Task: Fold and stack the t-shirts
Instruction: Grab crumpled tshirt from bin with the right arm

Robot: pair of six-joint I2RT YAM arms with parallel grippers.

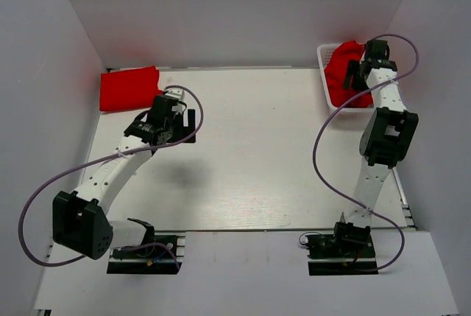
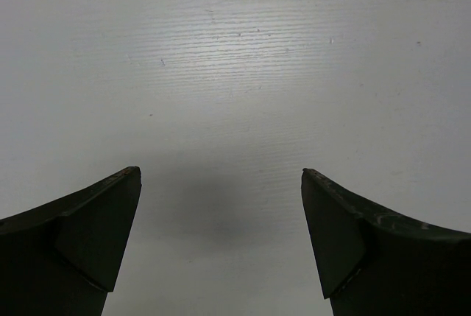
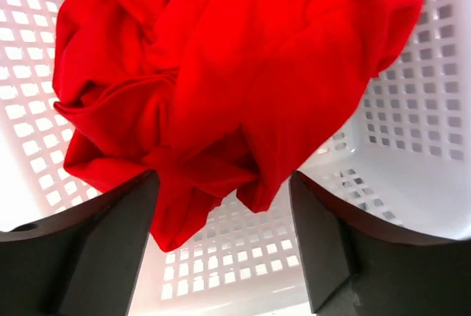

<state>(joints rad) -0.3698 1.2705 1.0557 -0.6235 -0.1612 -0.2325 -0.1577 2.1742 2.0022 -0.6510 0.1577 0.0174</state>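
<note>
Right hand (image 3: 223, 183) straddles the crumpled shirt (image 3: 221, 73) in the basket (image 3: 412, 110), wide, gripping nothing; left hand (image 2: 221, 172) gapes empty above the tabletop (image 1: 257, 146). One folded shirt (image 1: 129, 88) lies done; the crumpled one awaits folding.

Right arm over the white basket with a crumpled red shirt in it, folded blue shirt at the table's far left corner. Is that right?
No. The folded shirt is red, not blue, as the top view shows. The rest stands: right arm over the basket, crumpled shirt inside, folded one at the far left corner.
</note>
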